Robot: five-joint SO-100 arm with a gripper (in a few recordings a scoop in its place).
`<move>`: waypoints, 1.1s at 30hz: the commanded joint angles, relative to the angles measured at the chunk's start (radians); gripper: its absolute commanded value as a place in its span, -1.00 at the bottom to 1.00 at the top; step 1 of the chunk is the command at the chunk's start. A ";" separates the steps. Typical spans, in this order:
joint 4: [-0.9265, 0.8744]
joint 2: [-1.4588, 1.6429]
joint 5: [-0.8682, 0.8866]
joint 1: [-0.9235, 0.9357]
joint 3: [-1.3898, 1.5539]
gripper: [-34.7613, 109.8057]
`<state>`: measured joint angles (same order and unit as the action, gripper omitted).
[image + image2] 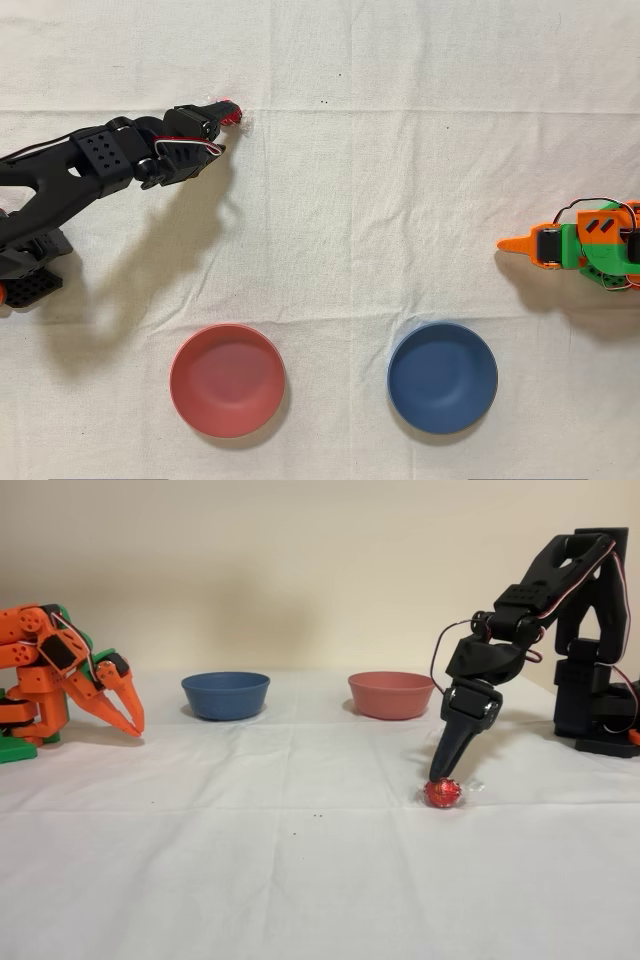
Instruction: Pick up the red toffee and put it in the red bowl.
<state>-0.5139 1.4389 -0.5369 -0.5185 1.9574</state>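
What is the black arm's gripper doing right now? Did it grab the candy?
Black arm's gripper: tips down at the red toffee, which sits on the table; it is part open, not closed on it.

**Colours on the white cloth**

The red toffee (pixel 443 793) gleams in shiny red foil under the black tool (pixel 441 771). The red bowl (pixel 227 380) is matte salmon-red; beside it the bowl (pixel 442 377) is dark blue. The idle arm (pixel 60 680) is orange with green parts. The worktop (pixel 400 200) cloth is plain white.
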 commanded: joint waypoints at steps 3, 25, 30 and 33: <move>-0.003 0.032 -0.011 -0.026 -0.064 -0.14; -0.006 -0.074 0.044 -0.080 -0.170 -0.17; -0.005 -0.087 0.046 -0.084 -0.175 -0.18; -0.002 -0.094 0.044 -0.084 -0.175 -0.18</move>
<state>-0.5139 1.3269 -0.4939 -0.5937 1.8377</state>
